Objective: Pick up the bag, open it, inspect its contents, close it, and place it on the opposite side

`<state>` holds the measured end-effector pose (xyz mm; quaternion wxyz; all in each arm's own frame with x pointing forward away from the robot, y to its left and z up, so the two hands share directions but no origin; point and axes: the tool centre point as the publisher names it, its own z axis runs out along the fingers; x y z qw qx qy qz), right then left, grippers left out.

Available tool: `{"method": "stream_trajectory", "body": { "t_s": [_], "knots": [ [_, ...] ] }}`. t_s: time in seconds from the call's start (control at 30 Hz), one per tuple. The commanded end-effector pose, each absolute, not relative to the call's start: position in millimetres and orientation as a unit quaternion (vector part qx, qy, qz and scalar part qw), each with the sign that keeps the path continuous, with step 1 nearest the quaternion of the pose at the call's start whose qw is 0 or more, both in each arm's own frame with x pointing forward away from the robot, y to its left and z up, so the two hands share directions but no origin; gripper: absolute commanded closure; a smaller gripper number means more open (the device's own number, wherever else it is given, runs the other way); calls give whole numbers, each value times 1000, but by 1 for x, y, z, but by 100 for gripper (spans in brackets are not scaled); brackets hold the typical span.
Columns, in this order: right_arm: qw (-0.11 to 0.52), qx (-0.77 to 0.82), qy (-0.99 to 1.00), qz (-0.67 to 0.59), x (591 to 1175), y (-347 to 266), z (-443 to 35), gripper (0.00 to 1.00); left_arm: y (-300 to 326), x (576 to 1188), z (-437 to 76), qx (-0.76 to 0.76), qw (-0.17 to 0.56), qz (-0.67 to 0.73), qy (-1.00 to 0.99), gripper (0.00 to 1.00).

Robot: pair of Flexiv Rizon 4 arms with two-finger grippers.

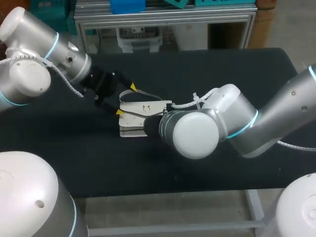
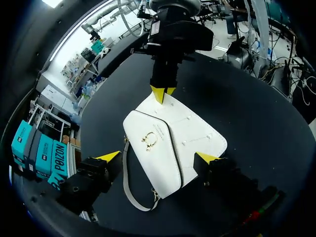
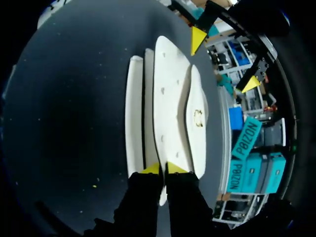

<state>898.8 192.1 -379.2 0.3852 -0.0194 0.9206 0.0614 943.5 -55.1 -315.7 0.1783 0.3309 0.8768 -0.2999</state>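
Bag (image 1: 140, 109): a white flat one, lying near the middle of the dark table (image 1: 222, 69), slightly toward the left arm's side. It lies on its side in several thin white layers. A narrower layer carries a gold ring clasp (image 2: 149, 139), and a wider plain layer (image 2: 197, 136) is spread beside it. A grey strap (image 2: 129, 190) loops out from the clasp end onto the table. No view looks in between the layers, so I cannot tell what the bag holds.

The right gripper (image 3: 163, 169) is clenched on the bag. Its two yellow tips sit close together with the thin edge of the wide layer pinched between them. In the left wrist view the same pinch shows at the bag's far end.

The left gripper (image 1: 125, 100) is spread wide at the opposite end, above the bag, with one yellow fingertip (image 2: 108, 157) out by the strap side and the other by the plain layer's corner. I cannot tell whether either tip touches the bag, and nothing is held between them.

In the head view the right arm (image 1: 197, 131) reaches past the middle. Its wrist hides its own fingers and the bag's near end.
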Motion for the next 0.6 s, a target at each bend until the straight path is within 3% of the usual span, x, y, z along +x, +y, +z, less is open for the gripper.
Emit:
{"method": "stream_trajectory", "body": {
  "t_s": [0.03, 0.2, 0.47, 0.6],
  "knots": [
    [466, -15, 882, 63, 897, 196, -384, 100, -55, 924, -317, 332, 253, -307, 855, 0],
    [466, -15, 882, 63, 897, 196, -384, 100, -64, 918, -322, 354, 280, -293, 843, 0],
    [466, -15, 882, 63, 897, 196, -384, 100, -68, 914, -334, 356, 311, -282, 835, 33],
    [466, -15, 882, 63, 897, 196, -384, 100, -69, 916, -337, 355, 311, -296, 831, 31]
  ]
}}
